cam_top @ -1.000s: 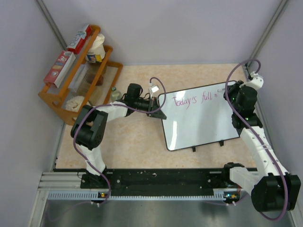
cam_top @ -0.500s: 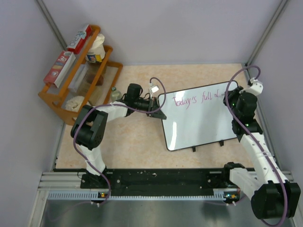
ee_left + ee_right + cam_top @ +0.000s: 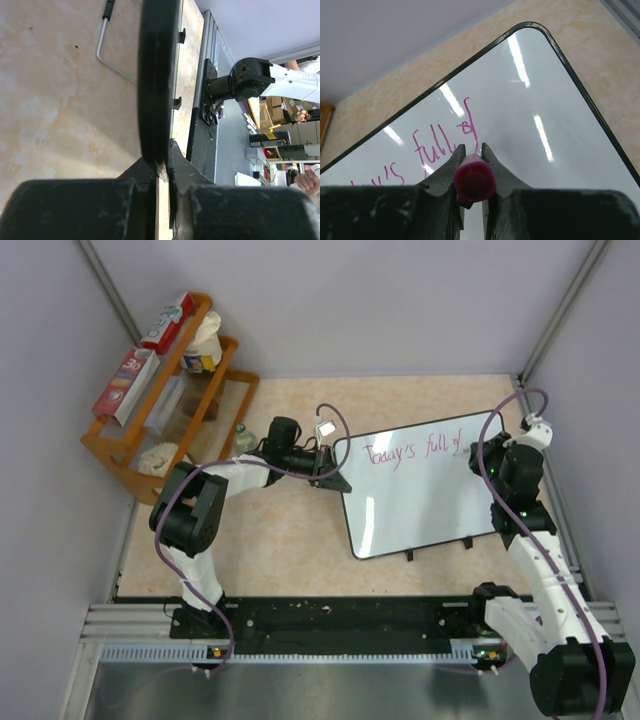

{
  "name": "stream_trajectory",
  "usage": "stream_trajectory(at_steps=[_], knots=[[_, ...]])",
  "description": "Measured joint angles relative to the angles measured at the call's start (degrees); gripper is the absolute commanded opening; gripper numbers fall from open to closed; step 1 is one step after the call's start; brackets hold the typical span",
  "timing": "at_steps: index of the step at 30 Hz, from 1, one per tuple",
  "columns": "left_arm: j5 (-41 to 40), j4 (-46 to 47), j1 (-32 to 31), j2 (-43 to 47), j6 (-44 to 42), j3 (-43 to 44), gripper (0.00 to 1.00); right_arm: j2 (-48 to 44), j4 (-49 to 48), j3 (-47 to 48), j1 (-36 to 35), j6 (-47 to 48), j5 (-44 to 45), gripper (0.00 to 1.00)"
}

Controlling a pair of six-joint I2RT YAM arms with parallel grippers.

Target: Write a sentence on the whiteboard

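Observation:
The whiteboard stands propped up at a slant on the table, right of centre. Pink handwriting along its far edge reads "Today's full of". My left gripper is shut on the board's left edge, whose black frame runs between the fingers in the left wrist view. My right gripper is shut on a pink marker and stands over the board's far right part. In the right wrist view the marker tip meets the board just below the "of".
A wooden rack with boxes and a cup stands at the back left, next to the left arm. The side walls close in on both sides. The black base rail runs along the near edge.
The right gripper with the marker has gone on writing: the line read "Today's full o" a second ago and now reads "full of". The left gripper has not moved.

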State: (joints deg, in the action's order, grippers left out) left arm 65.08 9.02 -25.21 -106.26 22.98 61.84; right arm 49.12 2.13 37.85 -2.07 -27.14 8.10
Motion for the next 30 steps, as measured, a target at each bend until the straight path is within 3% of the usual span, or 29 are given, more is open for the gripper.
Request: stream_trajectory(at_steps=[16, 30], knots=[[0.09, 0.26, 0.0, 0.0, -0.2, -0.04, 0.0, 1.68, 1.25, 7.19, 0.0, -0.72, 0.24, 0.0], [0.09, 0.26, 0.0, 0.02, -0.2, -0.04, 0.0, 5.88, 0.2, 7.61, 0.0, -0.31, 1.38, 0.0]])
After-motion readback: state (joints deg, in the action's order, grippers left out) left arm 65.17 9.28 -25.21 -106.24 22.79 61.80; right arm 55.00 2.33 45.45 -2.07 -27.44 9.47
